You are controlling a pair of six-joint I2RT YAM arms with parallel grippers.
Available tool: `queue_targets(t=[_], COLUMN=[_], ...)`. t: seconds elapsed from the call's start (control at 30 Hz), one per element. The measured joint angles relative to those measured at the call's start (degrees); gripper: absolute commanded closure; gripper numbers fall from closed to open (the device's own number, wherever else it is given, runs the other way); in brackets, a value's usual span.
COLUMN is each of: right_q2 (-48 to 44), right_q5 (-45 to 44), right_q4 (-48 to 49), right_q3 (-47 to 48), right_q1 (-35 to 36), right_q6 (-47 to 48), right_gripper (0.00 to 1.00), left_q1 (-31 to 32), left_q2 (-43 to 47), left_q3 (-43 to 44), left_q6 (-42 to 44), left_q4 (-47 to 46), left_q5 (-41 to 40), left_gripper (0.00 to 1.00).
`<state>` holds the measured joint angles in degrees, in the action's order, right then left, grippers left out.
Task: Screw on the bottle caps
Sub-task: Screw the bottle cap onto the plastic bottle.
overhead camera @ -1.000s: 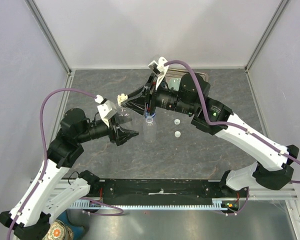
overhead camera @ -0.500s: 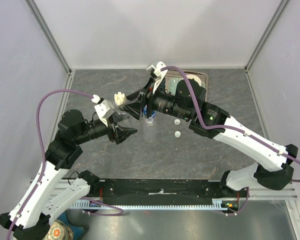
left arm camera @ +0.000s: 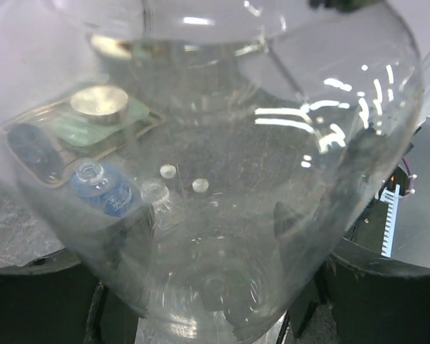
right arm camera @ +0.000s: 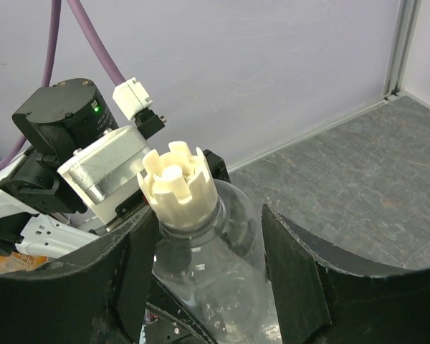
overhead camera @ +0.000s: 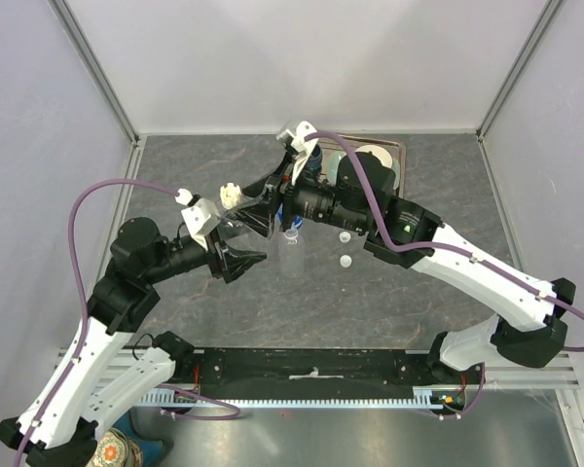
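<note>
**A:** What is on the left?

**B:** The left gripper (overhead camera: 245, 261) carries a small clear plastic bottle (right arm camera: 208, 279) in the air above the grey table (overhead camera: 302, 311). Its dark fingers appear clamped on either side of the body. A cream notched plastic screw cap (right arm camera: 178, 188) sits on the neck, pointing up and to the back left. Whether it is threaded down cannot be told.

**A:** And the other arm?

**B:** The right gripper (right arm camera: 208, 226) has its fingers spread around the bottle's shoulder, just under the cap. Whether they press on it cannot be told.

**A:** How will these handle?

**B:** The bottle looks empty, light and thin-walled. A hard squeeze would likely dent it, and the smooth sides may slip. The stiffer shoulder seems the safer hold. The cap looks small but rigid, and its notches should give grip if taken across the rim.

**A:** Further right?

**B:** An uncapped clear bottle (overhead camera: 290, 255) stands on the table. A loose round white cap (overhead camera: 344, 236) and a second white cap (overhead camera: 346, 261) lie near its right side.
</note>
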<state>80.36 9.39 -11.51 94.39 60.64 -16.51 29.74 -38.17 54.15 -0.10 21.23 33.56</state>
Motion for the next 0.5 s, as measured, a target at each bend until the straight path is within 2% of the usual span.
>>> queue_targets(t=[0.07, 0.13, 0.17, 0.2, 0.3, 0.4, 0.43, 0.47, 0.5], right_q2=[1.16, 2.54, 3.23, 3.58, 3.87, 3.85, 3.85, 3.78, 3.72], right_q5=[0.33, 0.79, 0.81, 0.81, 1.03, 0.68, 0.61, 0.59, 0.59], right_q4=[-0.35, -0.46, -0.39, -0.44, -0.68, -1.20, -1.29, -1.36, -1.40], right_q3=[1.14, 2.16, 2.60, 2.84, 3.23, 3.26, 3.26, 3.26, 3.26], right_q1=[0.20, 0.63, 0.92, 1.09, 1.31, 1.77, 1.79, 1.88, 1.88], right_q6=[0.44, 1.05, 1.49, 1.97, 4.24, 5.88, 5.95, 6.08, 6.14], right_gripper=[0.34, 0.41, 0.45, 0.54, 0.66, 0.64, 0.66, 0.68, 0.74], left_q1=[-0.04, -0.02, -0.04, -0.15, -0.39, -0.39, -0.37, -0.37, -0.35], left_q2=[0.15, 0.37, 0.37, 0.44, 0.61, 0.83, 0.87, 0.96, 1.05], left_q3=[-0.52, -0.90, -1.09, -1.25, -1.44, -1.46, -1.46, -1.46, -1.46], left_q6=[0.00, 0.00, -0.04, -0.04, -0.70, -0.76, -0.74, -0.74, -0.74], left_q4=[-0.37, -0.35, -0.11, 0.09, 1.42, 2.40, 2.54, 2.58, 2.58], left_q5=[0.33, 1.29, 1.55, 1.53, 1.44, 1.33, 1.27, 1.22, 1.18], left_gripper=[0.72, 0.72, 0.72, 0.72, 0.72, 0.71, 0.68, 0.64, 0.37])
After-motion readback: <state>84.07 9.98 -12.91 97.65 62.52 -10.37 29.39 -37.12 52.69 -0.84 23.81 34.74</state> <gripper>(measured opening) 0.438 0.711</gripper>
